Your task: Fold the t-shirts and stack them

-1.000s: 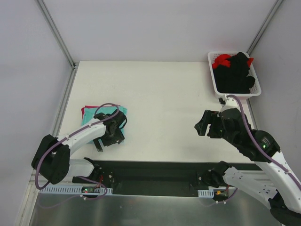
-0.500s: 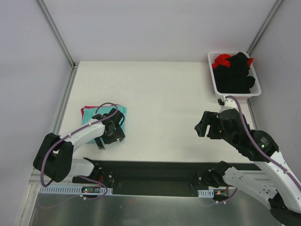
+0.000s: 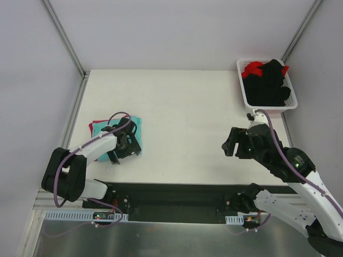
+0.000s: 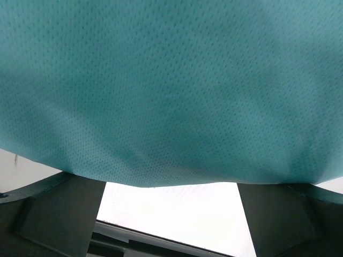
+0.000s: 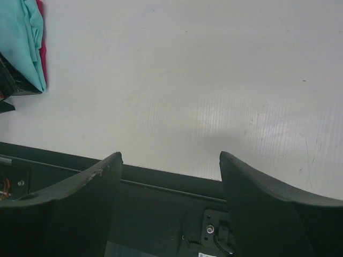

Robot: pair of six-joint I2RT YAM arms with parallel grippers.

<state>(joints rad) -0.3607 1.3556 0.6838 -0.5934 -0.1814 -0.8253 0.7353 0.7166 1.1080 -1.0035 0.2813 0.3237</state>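
Note:
The teal t-shirt (image 3: 113,128) lies folded on the magenta-pink t-shirt (image 3: 91,126), whose edge shows at the left, at the table's near left. My left gripper (image 3: 127,145) sits low at the stack's near right edge. In the left wrist view the teal cloth (image 4: 171,80) fills the upper frame, and the left gripper (image 4: 171,214) is open with its jaws wide apart, nothing pinched. My right gripper (image 3: 230,144) is open and empty above bare table at the right. The right wrist view shows it (image 5: 170,166) with the teal shirt (image 5: 21,37) and the magenta edge (image 5: 42,53) far off.
A white basket (image 3: 270,108) at the far right corner holds black garments (image 3: 270,85) and a red one (image 3: 252,68). A black rail (image 3: 177,193) runs along the table's near edge. Frame posts stand at the back corners.
My left gripper has moved slightly toward the far side and farther onto the stack's edge, and the teal shirt has shifted a little left. The right arm has barely moved.

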